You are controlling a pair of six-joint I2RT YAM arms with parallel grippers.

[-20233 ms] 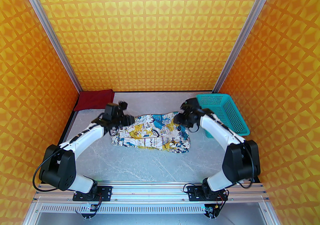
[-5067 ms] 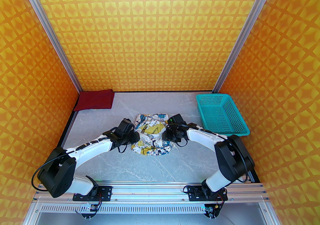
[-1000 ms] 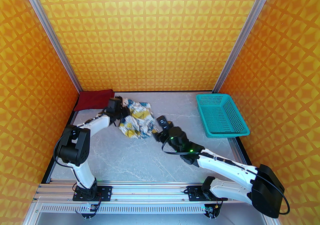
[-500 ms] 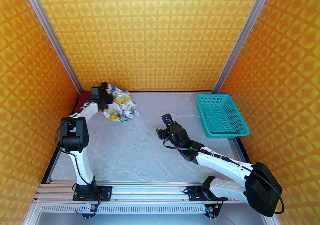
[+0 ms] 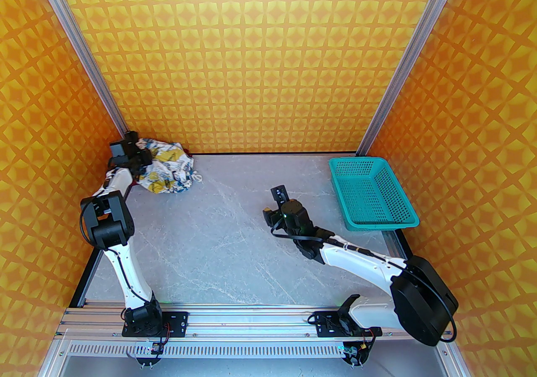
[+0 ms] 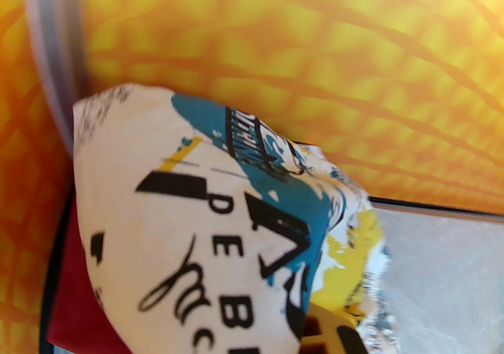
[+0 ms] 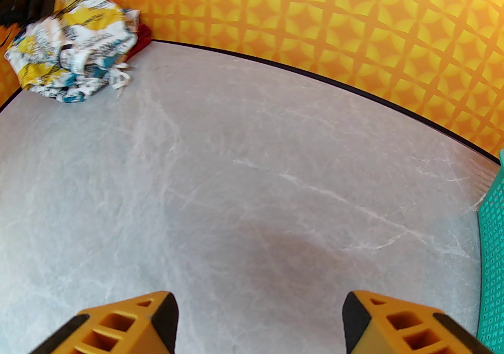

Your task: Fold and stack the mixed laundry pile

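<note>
The white garment printed with blue, mustard and black (image 5: 168, 165) hangs bunched in the far left corner, with my left gripper (image 5: 144, 158) shut on its upper left part. The left wrist view has the print (image 6: 204, 226) close up, with one yellow finger (image 6: 327, 325) below it. The dark red T-shirt (image 6: 71, 297) lies under it, mostly covered; a red edge (image 7: 143, 35) peeks out behind the bundle (image 7: 75, 41). My right gripper (image 5: 272, 203) hovers over mid-table, open, with nothing between its yellow fingers (image 7: 130, 325).
A teal perforated basket (image 5: 377, 224) stands at the far right, its wall (image 7: 492, 258) at the edge of the right wrist view. Orange patterned walls and aluminium posts close in the grey marbled table (image 5: 218, 249) on three sides.
My left arm has carried the printed garment left and back, from beside the red T-shirt to over it in the corner. The right arm has moved forward a little, still open.
</note>
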